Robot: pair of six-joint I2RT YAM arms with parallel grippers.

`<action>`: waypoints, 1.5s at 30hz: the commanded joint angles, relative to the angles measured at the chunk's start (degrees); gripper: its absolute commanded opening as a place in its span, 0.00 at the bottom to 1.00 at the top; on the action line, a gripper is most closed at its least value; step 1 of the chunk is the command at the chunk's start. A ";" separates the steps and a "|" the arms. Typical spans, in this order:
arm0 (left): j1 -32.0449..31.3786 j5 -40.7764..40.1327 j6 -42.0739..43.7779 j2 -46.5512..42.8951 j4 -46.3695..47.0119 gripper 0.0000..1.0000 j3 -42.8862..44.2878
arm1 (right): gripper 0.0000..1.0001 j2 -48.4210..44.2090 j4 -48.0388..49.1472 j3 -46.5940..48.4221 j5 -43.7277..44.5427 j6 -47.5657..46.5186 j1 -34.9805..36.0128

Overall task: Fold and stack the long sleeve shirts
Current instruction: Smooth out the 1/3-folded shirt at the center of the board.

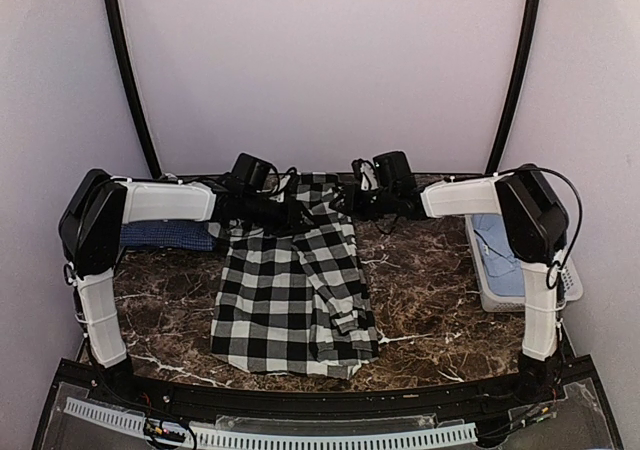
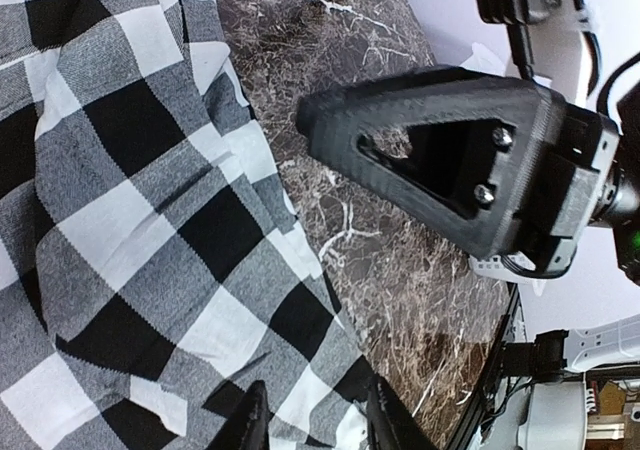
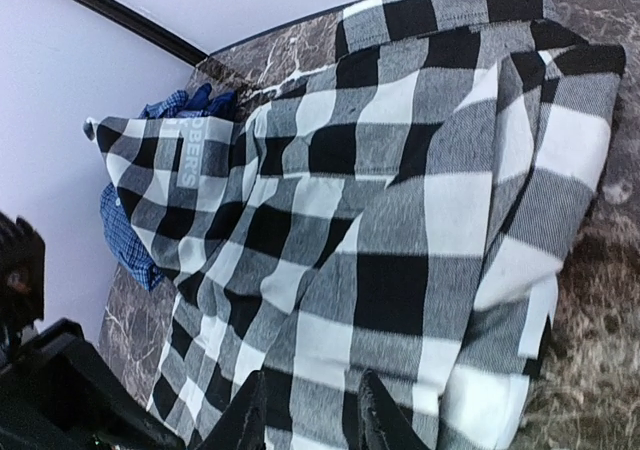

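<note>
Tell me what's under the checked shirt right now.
The checked shirt lies spread on the dark marble table, which shows around its edges. The blue shirt sits to its left, partly beneath. Anything under the cloth's middle is covered.

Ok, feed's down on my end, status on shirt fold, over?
Left gripper and right gripper straddle far edge of checked shirt, grip unconfirmed. Shirt spread mid-table. Blue shirt off left, nothing blocking.

The only lettering is on a grey strip [image 3: 190, 152] on the black-and-white checked shirt [image 3: 400, 220], at the shirt's end nearest the dark blue shirt [image 3: 125, 235]. White capitals run along the strip. The last letters look like "PERS", and the first ones are too blurred to read.
</note>
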 commanded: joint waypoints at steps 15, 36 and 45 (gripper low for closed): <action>-11.33 -4.39 1.46 7.17 0.07 0.30 6.55 | 0.53 22.13 -3.50 23.07 -1.50 -1.32 -10.74; -19.42 -8.79 6.93 19.58 -9.75 0.28 16.84 | 0.07 40.06 -3.87 47.17 -10.60 6.26 -13.13; -21.76 -3.74 10.61 21.42 -11.70 0.29 19.31 | 0.00 40.48 -3.54 50.31 -9.54 5.62 -14.65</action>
